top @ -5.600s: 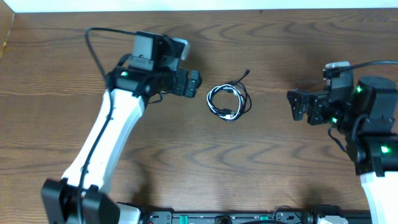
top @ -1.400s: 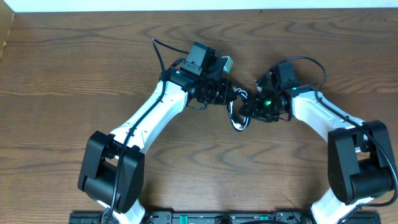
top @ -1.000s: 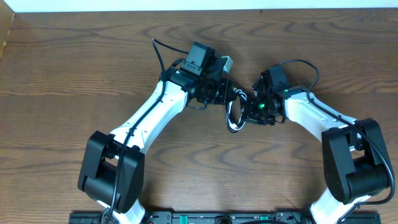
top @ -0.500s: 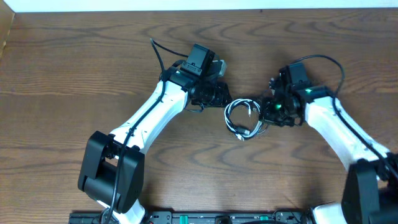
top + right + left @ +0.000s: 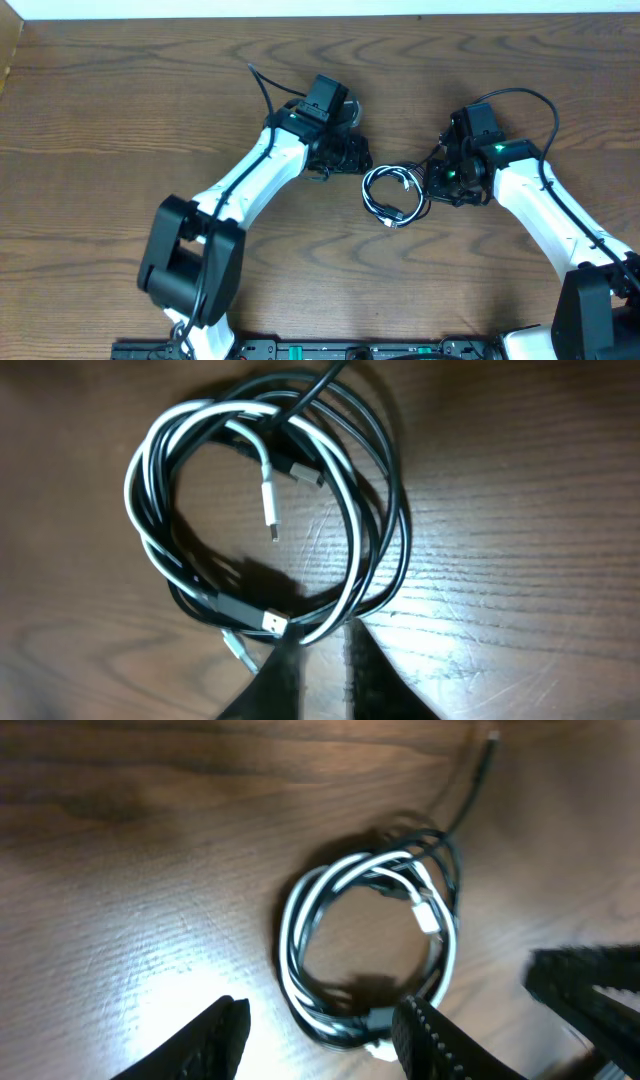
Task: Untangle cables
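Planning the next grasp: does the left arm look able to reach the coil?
Probably yes: the left gripper is open just short of the coil, with only bare table between them; the right gripper sits at its far side.

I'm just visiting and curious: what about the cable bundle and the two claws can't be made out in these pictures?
Right wrist view: the right gripper is blurred at the bottom edge, so whether it pinches the cables is unclear.
Same view: the black cable runs off the top edge, hiding its end.
Overhead: the cables are too small to trace their crossings.
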Robot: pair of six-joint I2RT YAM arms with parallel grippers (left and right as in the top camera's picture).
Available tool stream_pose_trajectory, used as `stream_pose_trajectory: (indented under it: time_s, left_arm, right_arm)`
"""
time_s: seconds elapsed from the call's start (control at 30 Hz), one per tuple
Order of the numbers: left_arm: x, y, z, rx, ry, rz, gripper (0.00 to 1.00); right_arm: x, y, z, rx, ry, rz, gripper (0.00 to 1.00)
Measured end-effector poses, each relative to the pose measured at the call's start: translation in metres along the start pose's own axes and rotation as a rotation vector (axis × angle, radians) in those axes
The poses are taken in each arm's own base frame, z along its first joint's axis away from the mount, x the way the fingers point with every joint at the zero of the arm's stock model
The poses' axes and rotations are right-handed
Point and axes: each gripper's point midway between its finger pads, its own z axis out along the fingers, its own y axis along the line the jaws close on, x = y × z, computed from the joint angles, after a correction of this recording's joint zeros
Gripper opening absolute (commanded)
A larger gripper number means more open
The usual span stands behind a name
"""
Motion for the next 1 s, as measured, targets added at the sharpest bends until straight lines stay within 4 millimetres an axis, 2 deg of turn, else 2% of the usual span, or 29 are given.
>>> stream_pose_trajectory:
  time_s: [0.07,0.17,0.4,0.47,0.57,0.63,0.67,0.7,1.0]
  left_arm:
    - [0.002,0.006,0.011,-0.008,0.018,-0.037,0.44]
    - [0.006,0.014,0.028,-0.023,0.047,-0.090,0.39]
    - [0.029,0.021,0.066,-0.085,0.122,-0.161,0.36]
    - [0.030,0.019,0.068,-0.102,0.112,-0.165,0.35]
    - [0.031,0.017,0.070,-0.127,0.101,-0.178,0.30]
    - [0.031,0.017,0.072,-0.144,0.093,-0.187,0.22]
    - [0.031,0.016,0.072,-0.151,0.088,-0.192,0.10]
    - [0.031,0.016,0.073,-0.162,0.082,-0.196,0.07]
    - [0.029,0.013,0.072,-0.184,0.061,-0.164,0.07]
  right_arm:
    - [0.000,-0.001,0.000,0.008,-0.003,-0.003,0.25]
    - [-0.001,-0.003,0.000,0.020,-0.008,-0.007,0.29]
    - [-0.002,-0.005,0.000,0.029,-0.012,-0.007,0.34]
    - [-0.002,-0.005,0.000,0.031,-0.013,-0.008,0.34]
    - [-0.002,-0.006,0.000,0.033,-0.013,-0.008,0.36]
    - [-0.003,-0.007,0.000,0.039,-0.017,-0.007,0.36]
    - [-0.003,-0.007,0.000,0.042,-0.018,-0.008,0.36]
    - [-0.003,-0.007,0.000,0.043,-0.018,-0.008,0.36]
    - [-0.009,-0.003,0.000,0.021,-0.041,-0.017,0.36]
